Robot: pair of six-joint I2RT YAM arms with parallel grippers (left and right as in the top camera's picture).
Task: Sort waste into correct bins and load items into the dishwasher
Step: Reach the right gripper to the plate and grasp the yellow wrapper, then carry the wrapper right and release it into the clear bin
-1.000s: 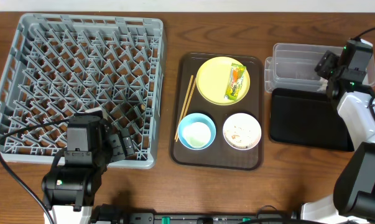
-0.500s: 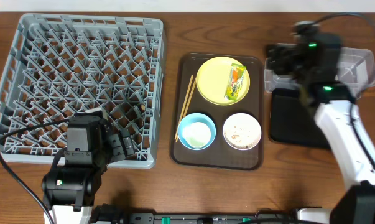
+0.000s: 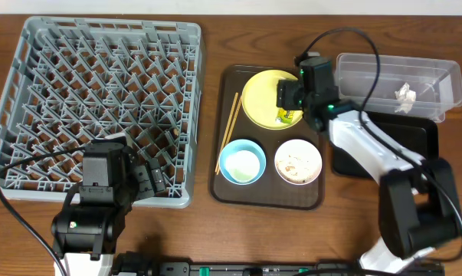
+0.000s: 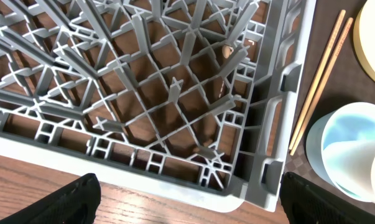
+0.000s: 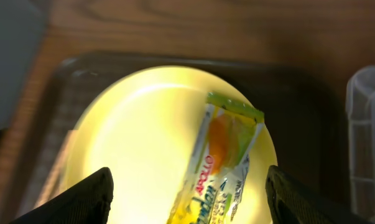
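Observation:
The green-and-orange snack wrapper lies on the yellow plate on the brown serving tray. My right gripper is open and hovers right over it, one finger on each side; overhead it hides most of the wrapper. A crumpled white tissue lies in the clear tub. The white bowl holds whitish scraps. The light blue bowl and the chopsticks are on the tray. My left gripper is open and empty at the dish rack's near right corner.
The black tray lies in front of the clear tub, with my right arm stretched across it. The grey dish rack fills the left side. The brown serving tray is in the middle. The chopsticks and the blue bowl show beside the rack.
My right arm swung left from over the clear tub to above the yellow plate and wrapper. The tissue now shows in the tub. The left arm has not moved.

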